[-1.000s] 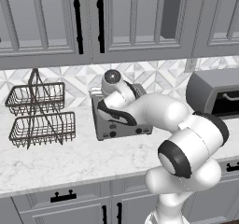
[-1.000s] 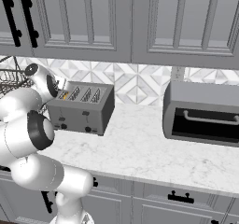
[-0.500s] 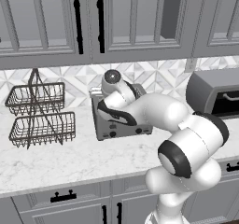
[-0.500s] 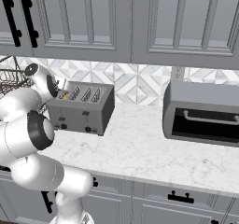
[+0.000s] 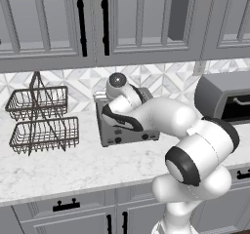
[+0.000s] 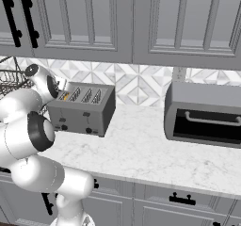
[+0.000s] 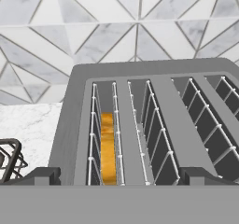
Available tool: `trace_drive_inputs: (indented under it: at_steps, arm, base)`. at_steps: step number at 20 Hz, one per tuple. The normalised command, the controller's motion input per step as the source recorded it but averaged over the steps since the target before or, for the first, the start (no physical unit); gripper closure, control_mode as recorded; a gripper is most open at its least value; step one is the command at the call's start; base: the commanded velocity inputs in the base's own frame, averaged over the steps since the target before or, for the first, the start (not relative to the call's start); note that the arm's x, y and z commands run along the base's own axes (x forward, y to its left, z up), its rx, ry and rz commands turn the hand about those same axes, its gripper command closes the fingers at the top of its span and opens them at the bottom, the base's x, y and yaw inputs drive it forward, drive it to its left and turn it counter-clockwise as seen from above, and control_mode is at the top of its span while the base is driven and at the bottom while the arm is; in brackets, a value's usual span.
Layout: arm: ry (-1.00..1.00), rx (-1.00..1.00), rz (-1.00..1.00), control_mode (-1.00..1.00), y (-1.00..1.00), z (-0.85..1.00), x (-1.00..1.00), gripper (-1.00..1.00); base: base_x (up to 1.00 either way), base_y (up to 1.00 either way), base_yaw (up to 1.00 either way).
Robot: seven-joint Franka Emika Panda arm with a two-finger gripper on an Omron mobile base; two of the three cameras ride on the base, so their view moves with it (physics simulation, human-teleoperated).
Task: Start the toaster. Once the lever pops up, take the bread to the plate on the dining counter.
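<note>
- Toaster point(image 6: 82, 111): grey four-slot box on the marble wall-side worktop point(image 6: 155, 154), against the tiled backsplash; two black levers and knobs face outward on its front
- Bread point(image 7: 108, 148): golden slice standing on edge, sunk in the leftmost slot as the hand view shows it; a tan top edge also shows at the slot nearest the arm in the right base view point(image 6: 64, 96)
- Gripper point(image 7: 120, 177): hovers just above the toaster's top, looking down the slots; the two dark tips stand far apart at either side of the hand view, so the pincer is released and grasps nothing
- Wire basket rack point(image 5: 41, 121): two tiers, left of the toaster, near but apart from it
- Toaster oven point(image 6: 204, 114): larger grey unit with a handle, well to the right; not part of this step
- Step in hand, as judged: waiting for the bread to pop up, since the slice sits low and the hand is over the top, the left lever already down below the right one
- Advice: watch the pressed lever on the side that serves the slot holding the bread; wait with the open gripper over the slot until it pops up, then take the bread
- Advice: keep the hand clear of the slot mouth meanwhile, so the slice can rise freely
- Risk: a knock may slide the toaster toward the rack
</note>
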Motion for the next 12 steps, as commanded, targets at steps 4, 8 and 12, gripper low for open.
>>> trace_drive_inputs:
  at_steps: [4, 8, 12]
  arm:
    - [0.0, 0.0, 0.0, -1.0, 0.0, 0.0, 0.0, -1.0]
    - [0.0, 0.0, 0.0, -1.0, 0.0, 0.0, 0.0, -1.0]
    - [0.0, 0.0, 0.0, -1.0, 0.0, 0.0, 0.0, -1.0]
  base:
    - [0.0, 0.0, 0.0]
    - [0.0, 0.0, 0.0]
    - [0.0, 0.0, 0.0]
